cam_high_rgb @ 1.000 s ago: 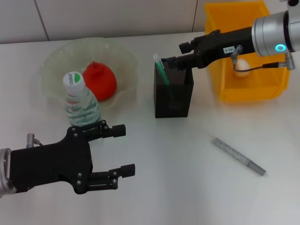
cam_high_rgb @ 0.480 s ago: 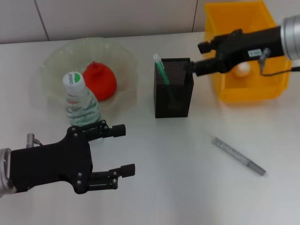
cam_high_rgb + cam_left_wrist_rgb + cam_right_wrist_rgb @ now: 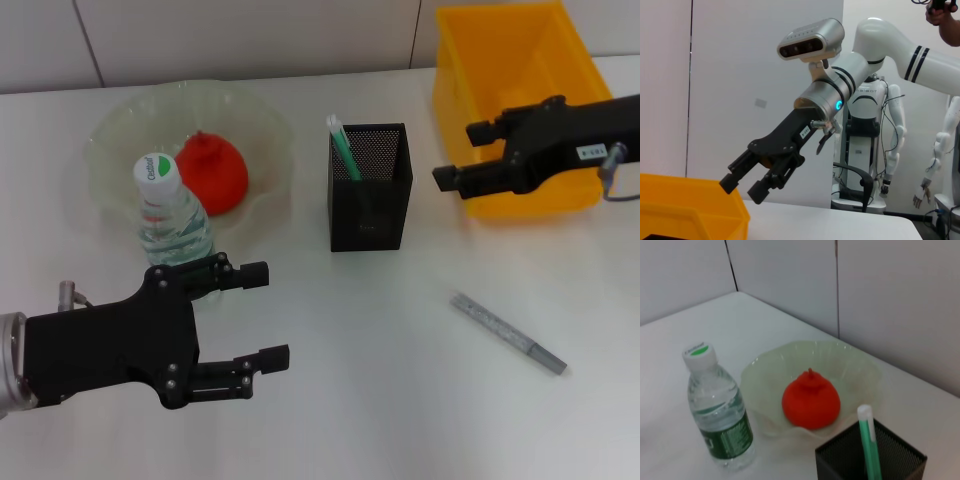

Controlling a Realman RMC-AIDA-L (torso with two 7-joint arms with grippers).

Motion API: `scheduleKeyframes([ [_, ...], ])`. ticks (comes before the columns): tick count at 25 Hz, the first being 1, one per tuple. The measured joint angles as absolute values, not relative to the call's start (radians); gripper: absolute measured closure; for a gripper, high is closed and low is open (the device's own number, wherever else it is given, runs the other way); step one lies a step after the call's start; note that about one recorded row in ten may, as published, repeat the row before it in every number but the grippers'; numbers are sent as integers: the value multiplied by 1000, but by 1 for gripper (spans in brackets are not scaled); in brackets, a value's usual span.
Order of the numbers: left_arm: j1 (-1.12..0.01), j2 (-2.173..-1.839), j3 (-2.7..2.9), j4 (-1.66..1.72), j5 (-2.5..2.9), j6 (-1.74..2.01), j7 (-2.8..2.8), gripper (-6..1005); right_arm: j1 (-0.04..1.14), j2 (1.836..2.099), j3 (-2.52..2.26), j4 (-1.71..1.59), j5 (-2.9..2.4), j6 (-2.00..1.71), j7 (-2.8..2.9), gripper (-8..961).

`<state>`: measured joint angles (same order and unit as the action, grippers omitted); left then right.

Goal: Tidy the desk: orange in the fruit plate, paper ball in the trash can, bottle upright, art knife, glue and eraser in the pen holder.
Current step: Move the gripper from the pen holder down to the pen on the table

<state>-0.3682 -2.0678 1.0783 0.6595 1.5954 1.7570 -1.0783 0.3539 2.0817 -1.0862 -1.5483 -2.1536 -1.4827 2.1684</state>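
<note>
Art knife [image 3: 508, 333] lies flat on the desk [image 3: 400, 400], well apart from the pen holder [image 3: 370, 187], and I judge it my main job left; the orange [image 3: 213, 172] sits in the fruit plate [image 3: 120, 130]; the bottle [image 3: 172, 212] stands upright; my right gripper [image 3: 455, 160] hangs empty, fingers apart, over the yellow bin [image 3: 480, 60]; my left gripper [image 3: 258, 318] waits open near the bottle.

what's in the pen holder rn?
A green-and-white stick stands in the pen holder, leaning on its left wall. The mesh hides the bottom, so anything lying lower cannot be seen. The grey knife lies on the table.
</note>
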Motion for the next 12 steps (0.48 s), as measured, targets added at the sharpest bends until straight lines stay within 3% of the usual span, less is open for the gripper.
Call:
scheduleKeyframes([
  [12, -369, -2068, 1078, 650, 1595, 1756, -1078, 197, 276, 2082, -1156, -1682, -2246, -1581, 2275, 199],
])
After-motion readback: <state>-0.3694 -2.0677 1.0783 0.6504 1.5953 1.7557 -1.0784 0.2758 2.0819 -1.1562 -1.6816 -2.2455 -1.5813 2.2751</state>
